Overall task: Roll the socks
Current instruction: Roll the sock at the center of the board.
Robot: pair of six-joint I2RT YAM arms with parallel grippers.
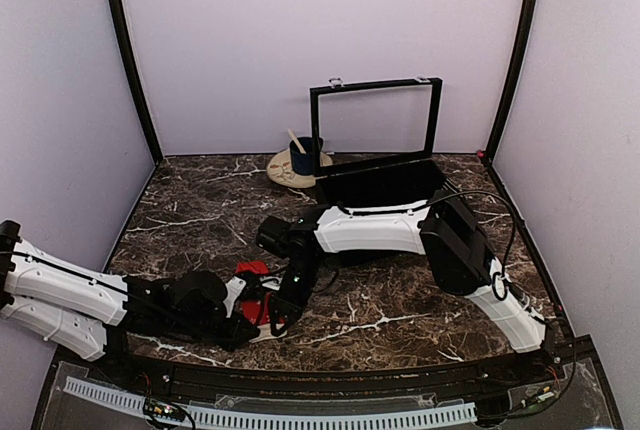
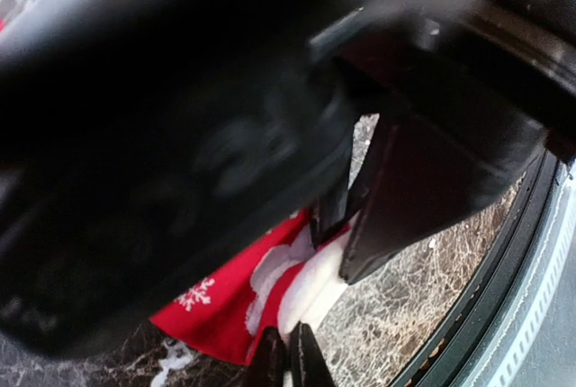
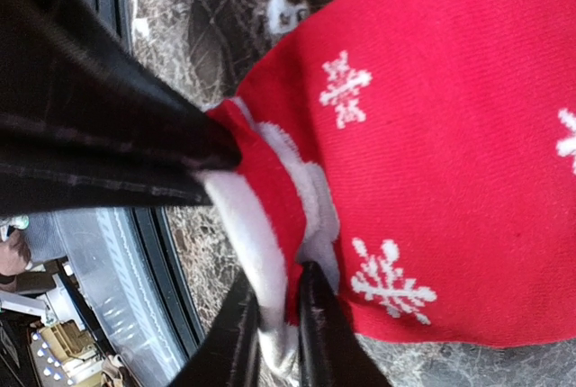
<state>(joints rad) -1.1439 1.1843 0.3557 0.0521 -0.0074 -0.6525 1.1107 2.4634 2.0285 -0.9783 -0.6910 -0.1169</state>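
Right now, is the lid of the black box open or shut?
Open. The lid stands straight up behind the black box, so its inside shows.

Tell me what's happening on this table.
Both arms are working on the red snowflake socks near the front edge of the table. The left gripper and the right gripper each pinch the white cuff, close together. The fabric is bunched at the cuff, not yet rolled. The black box and mug sit untouched behind.

socks (image 1: 252, 272) on table (image 1: 200, 200), mug (image 1: 303, 158) seemingly on plate (image 1: 285, 172)
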